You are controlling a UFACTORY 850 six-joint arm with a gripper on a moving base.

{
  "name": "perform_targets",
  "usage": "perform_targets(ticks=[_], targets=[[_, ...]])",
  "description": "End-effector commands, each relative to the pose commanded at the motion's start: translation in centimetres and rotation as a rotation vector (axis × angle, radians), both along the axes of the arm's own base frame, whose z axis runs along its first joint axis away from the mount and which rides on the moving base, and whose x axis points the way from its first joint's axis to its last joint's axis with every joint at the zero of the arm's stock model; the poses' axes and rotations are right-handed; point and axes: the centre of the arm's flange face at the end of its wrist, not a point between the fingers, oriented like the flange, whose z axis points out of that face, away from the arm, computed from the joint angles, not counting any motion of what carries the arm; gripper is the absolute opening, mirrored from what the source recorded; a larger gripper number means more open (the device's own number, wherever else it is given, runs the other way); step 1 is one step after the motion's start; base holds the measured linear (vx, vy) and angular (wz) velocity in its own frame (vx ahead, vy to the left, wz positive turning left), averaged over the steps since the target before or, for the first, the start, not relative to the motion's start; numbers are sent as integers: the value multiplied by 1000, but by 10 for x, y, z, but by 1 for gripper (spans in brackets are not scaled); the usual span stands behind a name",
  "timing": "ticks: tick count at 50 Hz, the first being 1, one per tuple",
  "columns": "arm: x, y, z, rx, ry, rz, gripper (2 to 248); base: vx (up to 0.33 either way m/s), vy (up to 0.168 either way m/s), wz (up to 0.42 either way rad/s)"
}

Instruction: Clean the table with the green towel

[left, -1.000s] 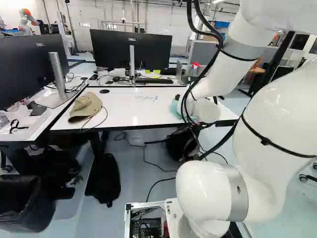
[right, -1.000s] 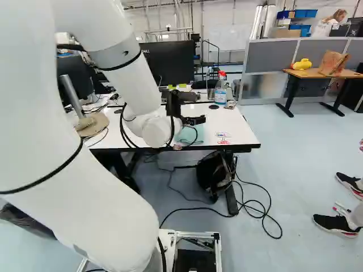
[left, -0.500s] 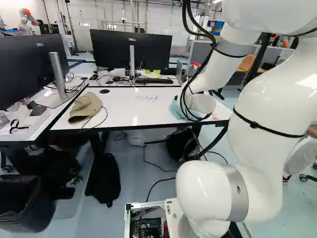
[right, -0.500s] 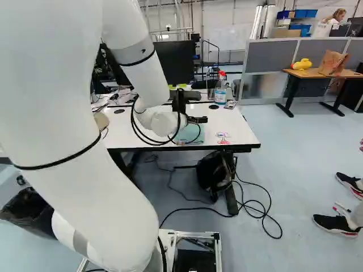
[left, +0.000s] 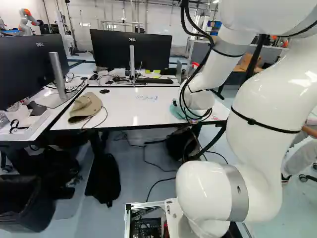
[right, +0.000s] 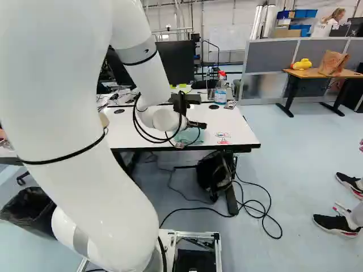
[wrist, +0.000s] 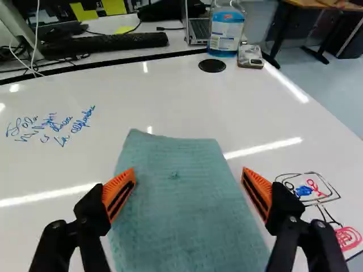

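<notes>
Two orange pads (wrist: 116, 185) (wrist view only) apart, near green towel (wrist: 181, 215).

Random clutter we've got lying around
We see two black monitors (left: 148, 54), a keyboard (wrist: 113, 42), a tan hat (left: 86, 105), and a bottle of blue liquid (wrist: 226, 31) near an open laptop (wrist: 199, 28). Down low there's a black bag (left: 105, 178) and a bin (left: 27, 210), plus a wooden-topped desk (right: 313, 73) holding a paper bag (right: 333, 62) at the right of the right base view.
</notes>
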Motion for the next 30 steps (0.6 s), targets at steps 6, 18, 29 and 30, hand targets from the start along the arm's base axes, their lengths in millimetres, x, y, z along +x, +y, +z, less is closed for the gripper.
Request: perform_targets(ticks=[6, 18, 29, 30], targets=[[-2, 1, -3, 10, 43, 0, 247, 0, 0, 0], [-4, 1, -6, 17, 77, 0, 247, 0, 0, 0], [-4, 1, -6, 17, 77, 0, 238, 0, 0, 0], [-4, 1, -6, 17, 77, 0, 238, 0, 0, 0]])
